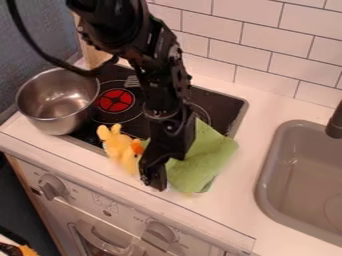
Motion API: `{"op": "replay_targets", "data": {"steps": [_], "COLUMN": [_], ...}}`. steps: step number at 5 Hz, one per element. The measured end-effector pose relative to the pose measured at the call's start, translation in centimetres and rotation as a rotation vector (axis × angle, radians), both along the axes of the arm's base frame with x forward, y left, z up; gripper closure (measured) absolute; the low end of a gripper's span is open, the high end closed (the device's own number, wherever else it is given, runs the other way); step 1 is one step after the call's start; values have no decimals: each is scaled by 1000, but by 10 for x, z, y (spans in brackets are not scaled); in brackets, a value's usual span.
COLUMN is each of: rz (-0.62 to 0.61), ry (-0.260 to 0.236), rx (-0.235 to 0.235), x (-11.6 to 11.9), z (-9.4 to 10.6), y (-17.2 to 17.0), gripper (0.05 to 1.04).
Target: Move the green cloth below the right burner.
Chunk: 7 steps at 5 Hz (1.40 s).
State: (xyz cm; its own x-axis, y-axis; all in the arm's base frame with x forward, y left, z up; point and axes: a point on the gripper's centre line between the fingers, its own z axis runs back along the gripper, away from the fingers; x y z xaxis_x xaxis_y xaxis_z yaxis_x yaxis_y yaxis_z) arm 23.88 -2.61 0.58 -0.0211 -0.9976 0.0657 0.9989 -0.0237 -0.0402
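Counts: one metal pot (pixel 41 111), one green cloth (pixel 200 161), one yellow plush toy (pixel 119 147), one cooktop (pixel 228 102), one red burner marking (pixel 115 100) (other rings partly covered, can't total those), two oven knobs (pixel 51 187), one sink (pixel 267 192), one faucet (pixel 336 122), one robot arm (pixel 160 65), one gripper (pixel 153 180), one black cable (pixel 50 59).

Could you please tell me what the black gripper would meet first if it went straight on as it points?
The black two-finger gripper points down, so probably the white countertop near its front edge, though the remaining gap is unclear.
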Motion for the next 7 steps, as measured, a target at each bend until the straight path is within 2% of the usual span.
{"op": "replay_targets", "data": {"steps": [3,4,5,6,7], "rz": [-7,-2,-16,-44,-17], "ry": [-2,-72,-108,-154,-196], "rx": [-9,-10,-31,-50,-60], "x": [11,25,31,32,28], "z": [10,35,56,84,106], "y": [-1,-1,-6,-13,-13], "gripper": [83,83,83,83,83]}}
